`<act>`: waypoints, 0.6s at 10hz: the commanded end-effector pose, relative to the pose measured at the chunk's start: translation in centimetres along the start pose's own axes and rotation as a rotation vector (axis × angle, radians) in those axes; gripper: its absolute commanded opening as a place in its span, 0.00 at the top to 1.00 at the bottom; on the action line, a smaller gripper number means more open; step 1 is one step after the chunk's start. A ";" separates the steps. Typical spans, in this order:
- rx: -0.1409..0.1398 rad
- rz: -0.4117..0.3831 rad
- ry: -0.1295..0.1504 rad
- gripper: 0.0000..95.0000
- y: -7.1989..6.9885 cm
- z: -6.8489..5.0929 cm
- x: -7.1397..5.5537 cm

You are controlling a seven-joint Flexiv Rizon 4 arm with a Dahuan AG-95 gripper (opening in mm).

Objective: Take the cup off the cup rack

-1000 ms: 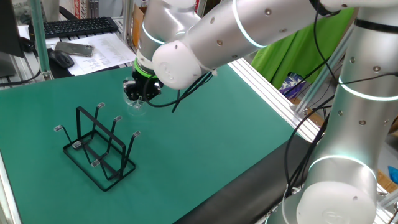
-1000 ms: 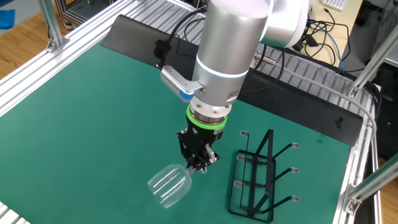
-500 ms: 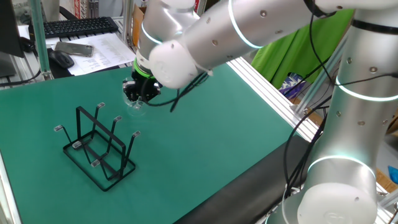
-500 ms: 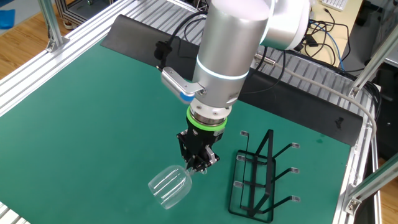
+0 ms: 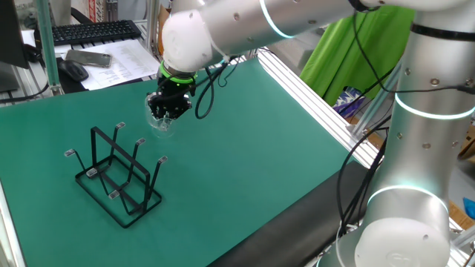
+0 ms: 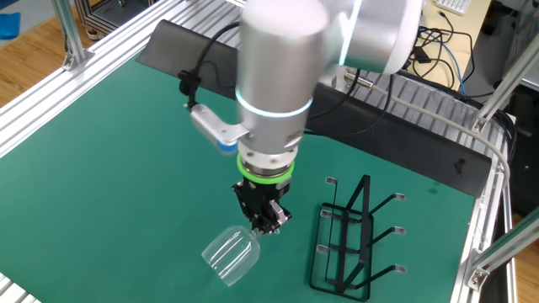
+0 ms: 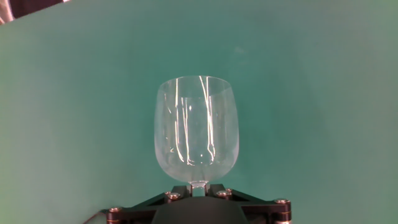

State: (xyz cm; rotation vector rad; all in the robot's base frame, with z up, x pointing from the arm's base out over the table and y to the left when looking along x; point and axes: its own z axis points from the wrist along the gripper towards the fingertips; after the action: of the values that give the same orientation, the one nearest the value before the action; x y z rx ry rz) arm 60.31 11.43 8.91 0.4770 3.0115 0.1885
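In one fixed view, the gripper (image 5: 165, 111) hangs upper left of centre over the green mat (image 5: 245, 148), with the cup (image 5: 161, 123) a faint clear shape at its tips. The cup rack (image 5: 119, 175) stands apart at lower left, its prongs bare. In the other fixed view, the gripper (image 6: 262, 220) is clamped on the cup (image 6: 229, 252), whose bowl tilts toward the lower left, beside the cup rack (image 6: 347, 240) at right. In the hand view, the cup (image 7: 196, 130) fills the centre, probably pinched by its stem.
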 end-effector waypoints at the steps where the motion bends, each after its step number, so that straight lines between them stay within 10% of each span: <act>1: 0.018 -0.001 -0.017 1.00 0.0 -0.2 0.2; 6: 0.028 -0.002 0.016 1.00 0.0 -0.2 0.2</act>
State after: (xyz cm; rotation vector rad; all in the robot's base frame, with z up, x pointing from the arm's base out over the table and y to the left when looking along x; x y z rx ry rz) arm 60.47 11.53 8.91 0.4733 3.0436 0.1509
